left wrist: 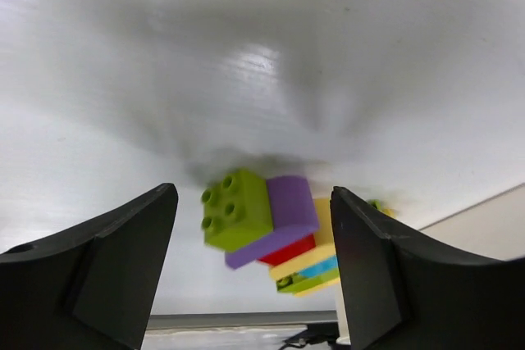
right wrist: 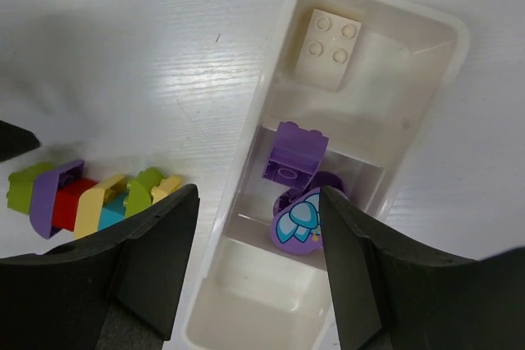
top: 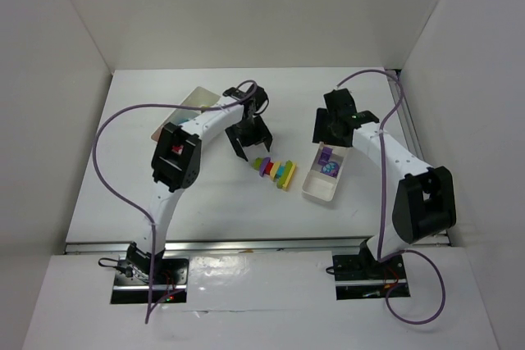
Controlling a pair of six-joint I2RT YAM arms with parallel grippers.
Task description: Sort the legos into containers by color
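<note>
A stuck-together row of legos [top: 275, 170] lies mid-table: lime green [left wrist: 238, 209], purple [left wrist: 289, 211], red [left wrist: 291, 250], yellow and cyan bricks. My left gripper [top: 246, 135] hangs open just up-left of it, and the green and purple end shows between its fingers [left wrist: 253, 194], untouched. A small white container [top: 316, 186] to the right holds a purple brick [right wrist: 294, 156] and a purple printed piece [right wrist: 299, 220] in its middle compartment, and a cream brick [right wrist: 330, 37] in the far one. My right gripper [right wrist: 258, 198] hovers open over this tray [right wrist: 250, 145], holding nothing.
A second flat tray [top: 184, 106] lies at the back left, partly hidden behind the left arm. White walls enclose the table on three sides. A purple cable loops out from each arm.
</note>
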